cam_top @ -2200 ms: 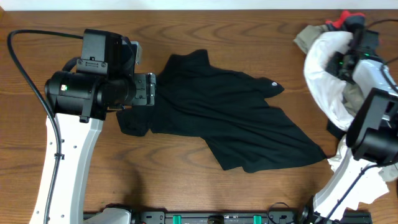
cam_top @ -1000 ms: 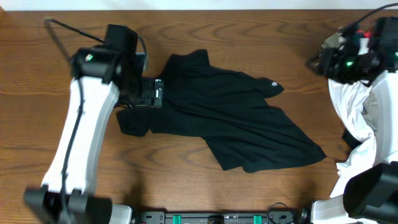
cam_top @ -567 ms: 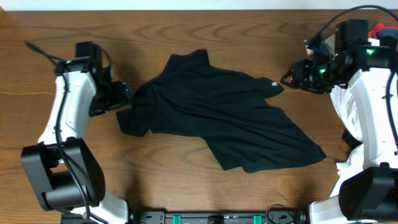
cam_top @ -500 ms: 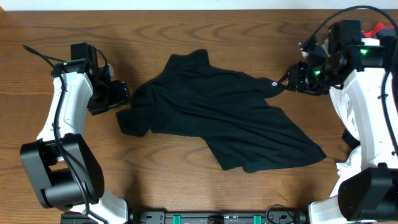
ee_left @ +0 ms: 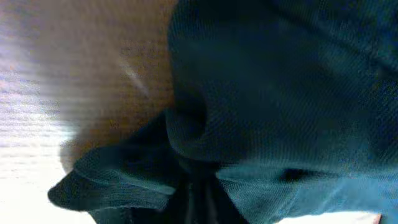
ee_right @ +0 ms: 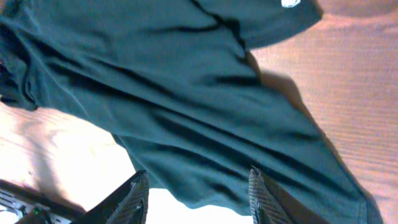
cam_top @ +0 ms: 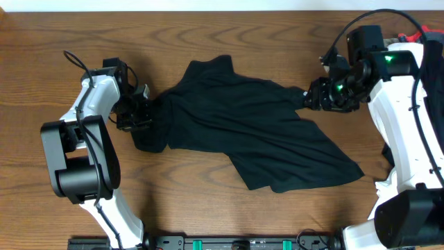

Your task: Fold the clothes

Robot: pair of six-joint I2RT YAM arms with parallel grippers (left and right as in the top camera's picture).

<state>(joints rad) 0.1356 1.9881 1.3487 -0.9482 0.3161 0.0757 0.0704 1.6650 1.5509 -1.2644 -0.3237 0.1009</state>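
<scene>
The clothes are one black short-sleeved shirt (cam_top: 257,135) lying rumpled across the middle of the wooden table. My left gripper (cam_top: 144,112) is at the shirt's left sleeve. In the left wrist view it (ee_left: 199,202) is shut on a bunched fold of the dark fabric (ee_left: 267,93). My right gripper (cam_top: 310,97) hovers over the right sleeve, open. In the right wrist view its ridged fingers (ee_right: 138,198) stand wide apart above the shirt (ee_right: 186,106), nothing between them. The white logo (ee_right: 290,3) shows at the top edge.
White cloth (cam_top: 381,186) lies at the table's right edge, mostly hidden behind the right arm. Something red (cam_top: 415,32) sits at the back right corner. A black rail (cam_top: 243,244) runs along the front edge.
The left gripper swung down onto the shirt's left sleeve and shut on it. The right gripper moved left and up over the right sleeve, covering the logo from above.
</scene>
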